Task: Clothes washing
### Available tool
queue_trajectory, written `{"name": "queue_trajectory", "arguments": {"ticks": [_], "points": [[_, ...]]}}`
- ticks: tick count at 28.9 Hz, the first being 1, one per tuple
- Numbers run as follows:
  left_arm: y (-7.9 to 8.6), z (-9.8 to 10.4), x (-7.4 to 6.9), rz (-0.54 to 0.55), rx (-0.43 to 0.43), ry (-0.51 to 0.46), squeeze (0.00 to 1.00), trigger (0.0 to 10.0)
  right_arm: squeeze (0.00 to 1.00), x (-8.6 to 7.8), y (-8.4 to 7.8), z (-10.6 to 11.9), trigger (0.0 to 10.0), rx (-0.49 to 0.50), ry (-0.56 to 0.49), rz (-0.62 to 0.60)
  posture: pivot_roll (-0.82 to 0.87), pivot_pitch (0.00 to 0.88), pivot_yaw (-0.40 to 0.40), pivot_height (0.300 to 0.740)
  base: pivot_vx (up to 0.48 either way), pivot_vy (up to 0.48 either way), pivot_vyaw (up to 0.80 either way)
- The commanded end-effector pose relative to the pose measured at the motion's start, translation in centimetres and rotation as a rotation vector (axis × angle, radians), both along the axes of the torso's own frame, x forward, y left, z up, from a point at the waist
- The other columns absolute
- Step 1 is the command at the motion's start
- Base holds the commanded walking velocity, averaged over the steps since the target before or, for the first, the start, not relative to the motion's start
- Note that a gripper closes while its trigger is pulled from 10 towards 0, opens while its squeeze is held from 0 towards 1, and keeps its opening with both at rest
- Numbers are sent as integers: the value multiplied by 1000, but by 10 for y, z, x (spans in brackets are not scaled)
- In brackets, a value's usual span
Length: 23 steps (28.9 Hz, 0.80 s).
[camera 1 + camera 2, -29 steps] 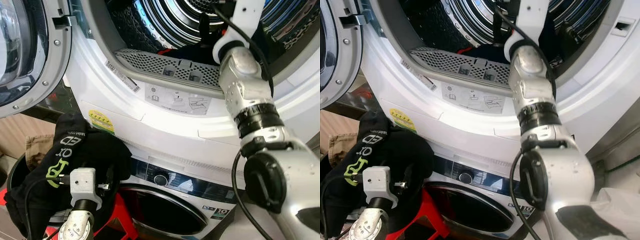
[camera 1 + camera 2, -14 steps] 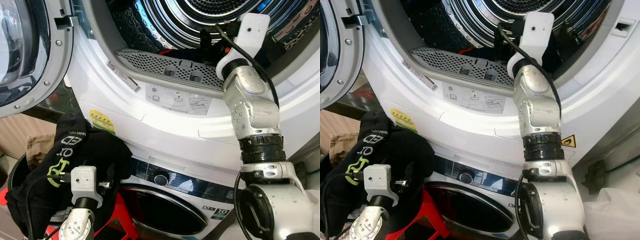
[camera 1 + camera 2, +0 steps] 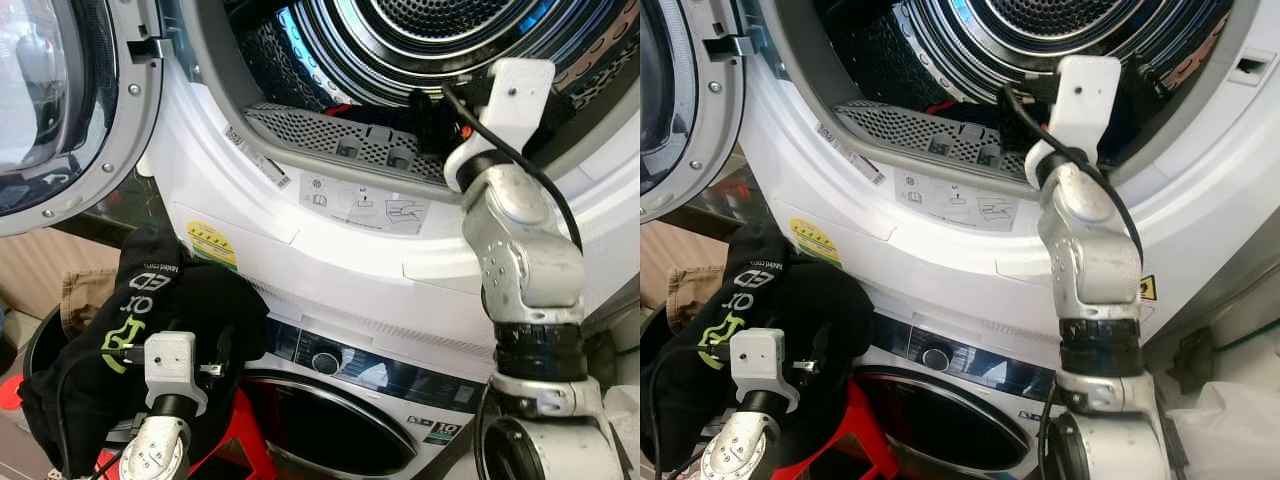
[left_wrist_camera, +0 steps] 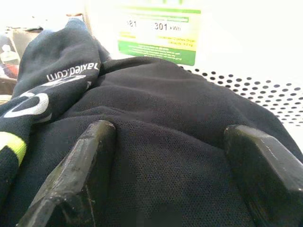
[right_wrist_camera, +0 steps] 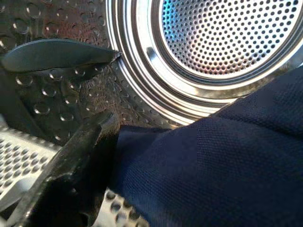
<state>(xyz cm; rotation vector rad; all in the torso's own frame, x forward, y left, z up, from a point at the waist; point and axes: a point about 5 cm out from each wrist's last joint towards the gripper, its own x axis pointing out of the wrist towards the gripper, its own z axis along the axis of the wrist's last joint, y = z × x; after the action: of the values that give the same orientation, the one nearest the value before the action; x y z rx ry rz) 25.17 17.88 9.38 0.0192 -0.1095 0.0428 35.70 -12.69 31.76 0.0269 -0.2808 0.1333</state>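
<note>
Garment (image 4: 156, 142) reads "paxled.com".

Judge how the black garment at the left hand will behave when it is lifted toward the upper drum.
The black garment is likely floppy: it drapes in soft folds beneath the left hand. Its thin mesh-like weave suggests it is light for its bulk. Loose ends will probably hang and could catch on the drum opening's rim.

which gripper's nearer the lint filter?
Right. The right gripper is inside the drum opening just past the lint filter, open at navy cloth. The left gripper is low, by the black garment.
</note>
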Motion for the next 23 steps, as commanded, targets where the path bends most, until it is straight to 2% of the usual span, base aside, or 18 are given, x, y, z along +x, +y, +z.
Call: {"name": "queue_trajectory", "arguments": {"ticks": [1, 6, 13, 15, 17, 23], "points": [[-5, -3, 1, -23, -18, 20, 0, 10000, 0, -1, -8, -12, 10000, -10, 61, -18, -50, 99, -21, 740, 0, 0, 0], [-7, -4, 1, -28, -22, 22, 0, 10000, 0, -13, -4, -19, 10000, -45, 71, 48, -57, 102, -25, 740, 0, 0, 0], [-8, -4, 1, -28, -23, 22, 0, 10000, 0, -17, -4, -20, 10000, -56, 76, 58, -56, 102, -25, 740, 0, 0, 0], [-7, -4, 1, -24, -24, 21, 0, 10000, 0, -22, -7, -26, 10000, -67, 87, 68, -54, 90, -30, 740, 0, 0, 0], [-7, -4, 1, -23, -26, 20, 0, 10000, 0, -28, -17, -36, 10000, -78, 110, 51, -55, 87, -29, 740, 0, 0, 0], [-8, -4, 2, -26, -27, 17, 0, 10000, 0, -32, -28, -39, 10000, -89, 123, 18, -57, 80, -30, 740, 0, 0, 0]]}}
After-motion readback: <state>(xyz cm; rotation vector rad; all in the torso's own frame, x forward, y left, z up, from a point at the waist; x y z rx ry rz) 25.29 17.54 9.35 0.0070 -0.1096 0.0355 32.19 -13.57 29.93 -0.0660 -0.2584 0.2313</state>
